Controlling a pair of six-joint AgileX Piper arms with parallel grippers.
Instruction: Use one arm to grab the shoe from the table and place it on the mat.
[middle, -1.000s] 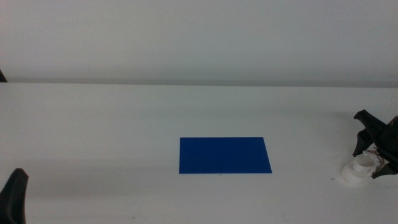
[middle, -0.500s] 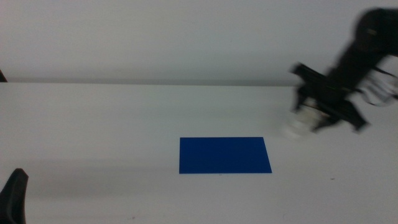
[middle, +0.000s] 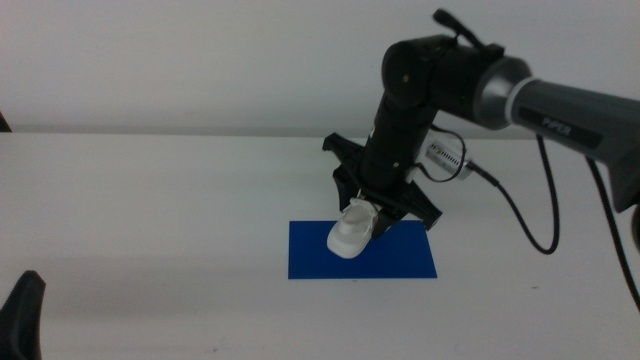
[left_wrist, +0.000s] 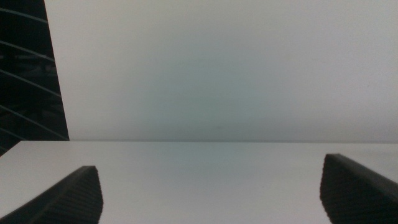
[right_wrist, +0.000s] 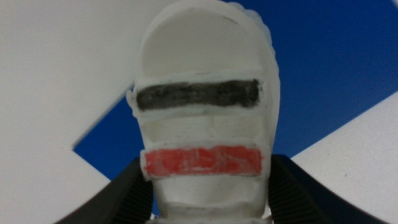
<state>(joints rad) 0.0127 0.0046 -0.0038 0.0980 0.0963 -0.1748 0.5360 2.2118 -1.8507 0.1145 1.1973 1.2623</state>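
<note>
The arm (middle: 430, 90) comes in from the right and reaches down over the mat (middle: 400, 260), a flat dark blue rectangle. My right gripper (middle: 372, 217) is shut on the shoe (middle: 351, 231), a small white sandal tilted toe-down over the mat's middle. In the right wrist view the shoe (right_wrist: 200, 112) fills the frame between the jaws, with a dark strap and a red strap, and the mat (right_wrist: 323, 74) lies below it. I cannot tell whether its toe touches the mat. My left gripper (left_wrist: 211, 196) is open and empty; its black tip (middle: 22, 315) waits at the bottom left.
The white table (middle: 150, 200) runs back to a pale wall. A black cable (middle: 520, 215) hangs from the right arm's wrist to the right of the mat.
My right gripper has carried the shoe from the table's right side up and leftward, then down over the mat. The left arm has not moved.
</note>
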